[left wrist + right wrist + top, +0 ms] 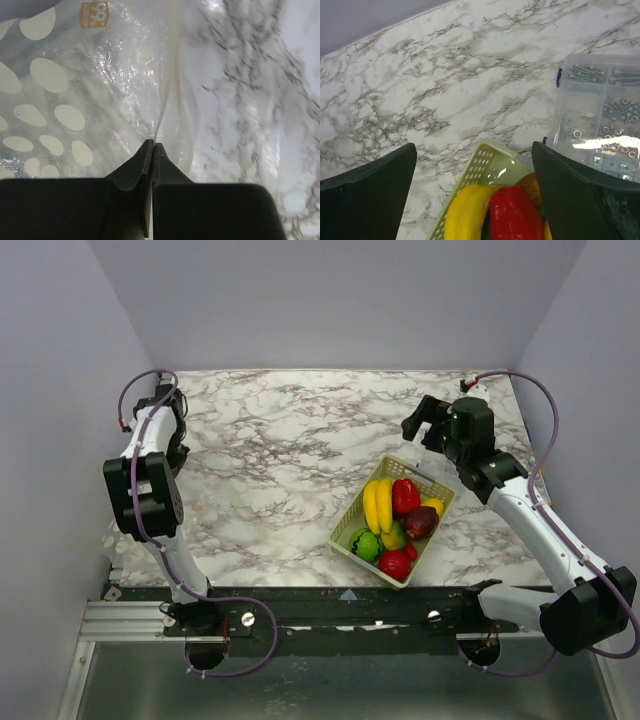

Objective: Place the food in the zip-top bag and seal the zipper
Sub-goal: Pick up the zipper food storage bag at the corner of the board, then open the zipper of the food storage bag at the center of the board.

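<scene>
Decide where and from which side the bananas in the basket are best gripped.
Probably mid-length on the bananas, from straight above: they lie lengthwise on top of the pile, hemmed by the basket wall and the red piece.

In the left wrist view we see the bag point(100, 90) run off the top and left edges, and the table point(260, 100) blurs at right. From above, the left arm point(145, 490) covers most of the bag. In the right wrist view, picture edges cut off the basket point(482, 160), banana point(465, 210) and screw box point(600, 115).
</scene>
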`<move>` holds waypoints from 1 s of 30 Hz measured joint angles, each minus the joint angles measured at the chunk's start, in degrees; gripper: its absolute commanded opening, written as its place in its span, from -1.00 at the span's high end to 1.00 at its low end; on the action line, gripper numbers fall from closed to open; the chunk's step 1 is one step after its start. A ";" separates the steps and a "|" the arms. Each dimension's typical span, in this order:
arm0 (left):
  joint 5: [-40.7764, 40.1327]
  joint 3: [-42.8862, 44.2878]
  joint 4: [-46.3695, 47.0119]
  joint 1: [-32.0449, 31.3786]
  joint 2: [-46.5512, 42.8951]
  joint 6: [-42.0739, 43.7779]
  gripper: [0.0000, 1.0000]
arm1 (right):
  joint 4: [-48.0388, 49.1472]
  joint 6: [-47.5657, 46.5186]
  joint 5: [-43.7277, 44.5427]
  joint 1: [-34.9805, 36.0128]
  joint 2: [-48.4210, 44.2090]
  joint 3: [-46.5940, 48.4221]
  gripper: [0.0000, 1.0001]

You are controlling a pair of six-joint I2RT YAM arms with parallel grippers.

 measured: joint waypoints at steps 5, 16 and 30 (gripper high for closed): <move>1.68 -1.31 2.16 -8.44 -5.51 0.87 1.00 | -0.04 1.38 -0.48 0.00 0.00 0.00 -1.00; 12.79 -7.80 10.10 -25.07 -21.84 10.40 1.00 | -0.52 9.53 -3.10 7.65 8.83 1.86 -1.00; 29.86 -25.40 26.58 -31.80 -40.48 26.36 1.00 | 11.32 20.92 -8.33 24.94 17.03 2.16 -0.57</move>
